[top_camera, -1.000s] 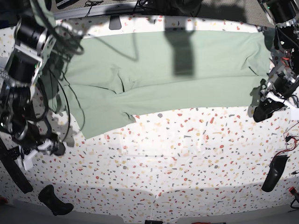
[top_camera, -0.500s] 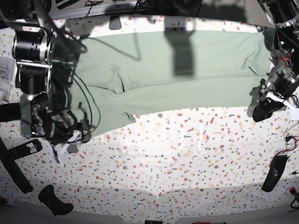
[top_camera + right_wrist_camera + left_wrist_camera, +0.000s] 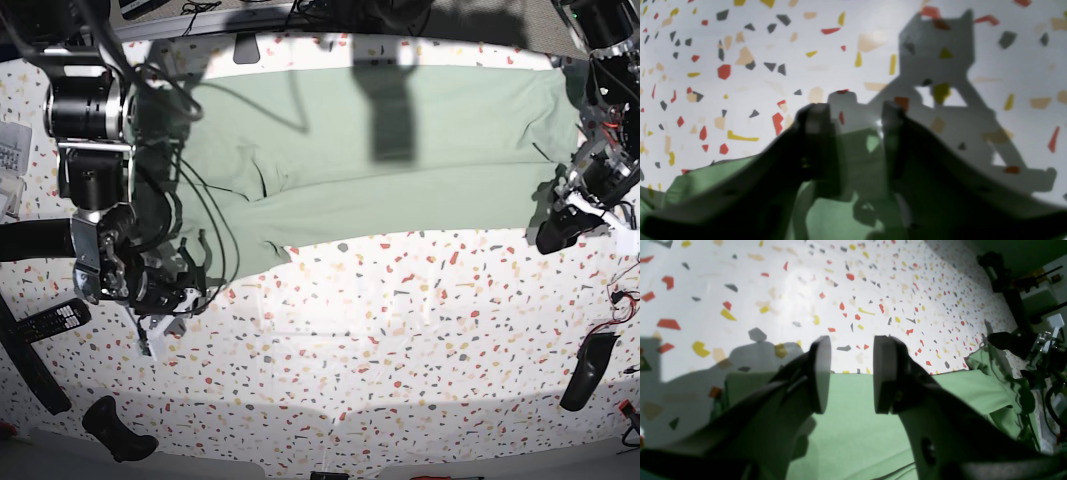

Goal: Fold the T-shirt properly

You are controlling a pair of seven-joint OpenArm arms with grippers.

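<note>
The pale sage-green T-shirt [image 3: 380, 170] lies spread flat across the far half of the speckled table. My left gripper [image 3: 552, 232] sits at the shirt's near right edge. In the left wrist view that gripper [image 3: 848, 373] is open, with the fingers high over the hem of the T-shirt [image 3: 846, 426] and nothing pinched. My right gripper [image 3: 165, 300] is at the shirt's near left corner. In the right wrist view it [image 3: 855, 140] stands open, its fingers straddling the corner of the T-shirt [image 3: 840, 213], which is in shadow.
The terrazzo table [image 3: 400, 330] stretches bare toward the front. A remote control [image 3: 55, 318] and a black part [image 3: 120, 430] lie at the left front. Another black part [image 3: 585, 370] lies at the right front. Cables hang over the shirt's left side.
My right arm has swung in from the table's left edge to the shirt's near left corner, and its jaws have narrowed. The left arm has barely moved.
</note>
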